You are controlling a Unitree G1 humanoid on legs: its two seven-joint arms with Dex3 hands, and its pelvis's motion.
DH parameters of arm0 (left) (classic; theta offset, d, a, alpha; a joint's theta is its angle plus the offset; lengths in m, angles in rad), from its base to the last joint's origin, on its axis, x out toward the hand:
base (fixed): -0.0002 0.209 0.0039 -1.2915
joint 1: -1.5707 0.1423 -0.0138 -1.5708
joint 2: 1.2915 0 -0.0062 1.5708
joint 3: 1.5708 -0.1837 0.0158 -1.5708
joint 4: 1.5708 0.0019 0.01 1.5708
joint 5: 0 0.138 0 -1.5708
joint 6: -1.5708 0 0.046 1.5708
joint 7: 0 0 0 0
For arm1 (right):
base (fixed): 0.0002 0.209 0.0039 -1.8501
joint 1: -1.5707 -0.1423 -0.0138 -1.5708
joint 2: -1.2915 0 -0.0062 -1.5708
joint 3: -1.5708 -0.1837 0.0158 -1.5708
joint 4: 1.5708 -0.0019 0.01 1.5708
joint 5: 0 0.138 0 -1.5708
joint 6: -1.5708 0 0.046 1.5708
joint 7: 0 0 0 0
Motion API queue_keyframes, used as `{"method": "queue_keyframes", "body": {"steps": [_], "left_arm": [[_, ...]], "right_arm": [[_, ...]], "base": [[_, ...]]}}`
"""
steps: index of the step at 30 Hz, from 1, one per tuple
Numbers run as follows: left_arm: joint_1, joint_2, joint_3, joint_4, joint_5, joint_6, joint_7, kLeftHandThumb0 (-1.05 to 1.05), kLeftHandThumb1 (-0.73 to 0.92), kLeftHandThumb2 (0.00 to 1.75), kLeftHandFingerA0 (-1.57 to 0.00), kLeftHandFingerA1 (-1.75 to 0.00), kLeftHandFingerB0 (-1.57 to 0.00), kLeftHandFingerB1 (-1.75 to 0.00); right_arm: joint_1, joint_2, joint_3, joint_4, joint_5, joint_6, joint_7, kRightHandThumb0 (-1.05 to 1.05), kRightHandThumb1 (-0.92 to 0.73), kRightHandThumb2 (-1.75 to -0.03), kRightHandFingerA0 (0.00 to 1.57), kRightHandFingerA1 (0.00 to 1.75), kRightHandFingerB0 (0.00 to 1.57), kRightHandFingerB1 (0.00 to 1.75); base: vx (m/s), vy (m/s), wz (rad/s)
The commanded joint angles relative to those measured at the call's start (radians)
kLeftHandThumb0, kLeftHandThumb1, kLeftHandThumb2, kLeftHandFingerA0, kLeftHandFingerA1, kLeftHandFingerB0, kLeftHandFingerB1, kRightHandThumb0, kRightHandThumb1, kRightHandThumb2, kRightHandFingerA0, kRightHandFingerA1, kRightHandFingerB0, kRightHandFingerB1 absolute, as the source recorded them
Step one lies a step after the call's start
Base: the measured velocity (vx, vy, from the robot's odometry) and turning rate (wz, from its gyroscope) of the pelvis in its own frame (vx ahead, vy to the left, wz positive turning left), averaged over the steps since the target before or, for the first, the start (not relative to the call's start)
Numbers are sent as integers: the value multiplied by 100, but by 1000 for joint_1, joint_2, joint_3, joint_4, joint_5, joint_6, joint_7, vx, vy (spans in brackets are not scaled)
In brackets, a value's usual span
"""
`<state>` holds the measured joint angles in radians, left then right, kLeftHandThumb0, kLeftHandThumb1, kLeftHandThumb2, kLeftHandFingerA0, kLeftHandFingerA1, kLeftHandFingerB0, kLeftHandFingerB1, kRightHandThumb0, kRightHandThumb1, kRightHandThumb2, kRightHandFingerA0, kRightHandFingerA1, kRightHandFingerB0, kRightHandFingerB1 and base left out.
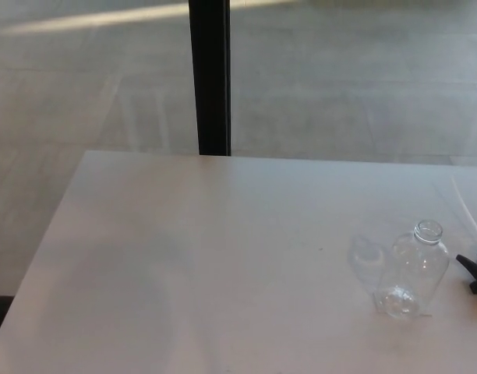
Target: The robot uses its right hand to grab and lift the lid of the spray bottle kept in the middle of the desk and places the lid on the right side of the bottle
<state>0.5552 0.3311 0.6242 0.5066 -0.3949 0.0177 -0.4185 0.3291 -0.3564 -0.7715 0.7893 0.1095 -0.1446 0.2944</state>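
A clear plastic spray bottle stands on the white desk at the right, its neck open with no lid on it. The black spray lid lies on the desk just to the right of the bottle, partly cut off by the picture's right edge. Neither of my hands shows in the head view.
A black vertical post rises behind the desk's far edge, with grey floor beyond it. The desk's left edge runs diagonally down to the lower left corner.
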Motion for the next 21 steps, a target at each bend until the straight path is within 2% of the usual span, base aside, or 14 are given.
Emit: {"method": "queue_keyframes", "body": {"steps": [1, 5, 6, 7, 8, 9, 11, 12, 13, 14, 15, 16, 20, 21], "left_arm": [[5, 17, 26, -34, -26, 91, 43, -60, 67, 60, -54, -57, -44, -42], [-24, 21, 44, -6, -40, 104, 46, -65, 53, 90, -52, -64, -40, -55], [-28, 21, 44, 1, -36, 95, 44, -64, 53, 92, -52, -65, -38, -55], [-30, 18, 44, 2, -35, 96, 46, -61, 66, 59, -57, -57, -45, -43], [-38, 20, 45, 17, -32, 99, 53, -59, 52, 90, -52, -63, -39, -55], [-45, 26, 39, 34, -21, 89, 55, -61, 54, 92, -50, -61, -36, -53], [-37, 21, 32, 10, -14, 99, 62, -58, 68, 61, -58, -53, -44, -43], [-36, 20, 26, 8, -7, 99, 65, -57, 68, 60, -58, -52, -46, -43], [-33, 17, 21, 2, -3, 98, 65, -56, 68, 60, -58, -53, -47, -42], [-31, 16, 19, 0, -3, 97, 65, -56, 68, 60, -58, -53, -47, -42], [-24, 4, 13, -11, -4, 99, 62, -58, 67, 61, -59, -54, -44, -43], [-23, 2, 11, -11, -4, 99, 66, -58, 67, 61, -60, -55, -46, -44], [1, 6, -1, -27, 6, 107, 66, -58, 67, 60, -58, -57, -47, -44], [3, 10, -6, -20, 8, 101, 59, -61, 54, 93, -52, -65, -41, -57]], "right_arm": [[-29, -6, 19, -29, 86, 14, 13, -69, -66, -60, 29, 114, 15, 29], [-47, -10, 20, -25, 117, 37, 2, -72, -65, -60, 47, 77, 15, 29], [-59, -35, 37, -18, 111, 53, 23, -73, -50, -88, 4, 45, 8, 36], [-74, -46, 31, -23, 124, 101, 10, -68, -67, -60, 6, 48, 13, 30], [-100, -50, 8, -36, 157, 184, -23, -37, -41, -99, 4, 55, 0, 49], [-145, -52, -33, -33, 207, 262, -70, -70, -47, -83, 4, 50, 16, 44], [-193, -60, -64, -20, 251, 297, -72, -61, -71, -62, 0, 34, 16, 32], [-202, -60, -39, -12, 200, 287, -125, -66, -69, -61, 40, 73, 36, 38], [-217, -40, -76, 2, 246, 290, -125, -52, -67, -60, 6, 58, 19, 36], [-222, -31, -98, 6, 274, 295, -116, -52, -67, -60, 6, 58, 19, 36], [-182, -16, -77, -30, 250, 267, -86, -35, -55, -106, 3, 54, 0, 50], [-162, -5, -67, -48, 249, 271, -54, -52, -67, -61, 15, 49, 10, 31], [-76, -50, 56, -2, 123, 211, -16, -59, -64, -62, 6, 36, 14, 26], [-77, -60, 66, 25, 128, 195, -10, -60, -63, -61, 6, 37, 14, 26]], "base": [[0, 0, 0], [0, 0, 0], [0, 0, 0], [0, 0, 0], [0, 0, 0], [0, 0, 0], [0, 0, 0], [0, 0, 0], [0, 0, 0], [0, 0, 0], [0, 0, 0], [0, 0, 0], [0, 0, 0], [0, 0, 0]]}}
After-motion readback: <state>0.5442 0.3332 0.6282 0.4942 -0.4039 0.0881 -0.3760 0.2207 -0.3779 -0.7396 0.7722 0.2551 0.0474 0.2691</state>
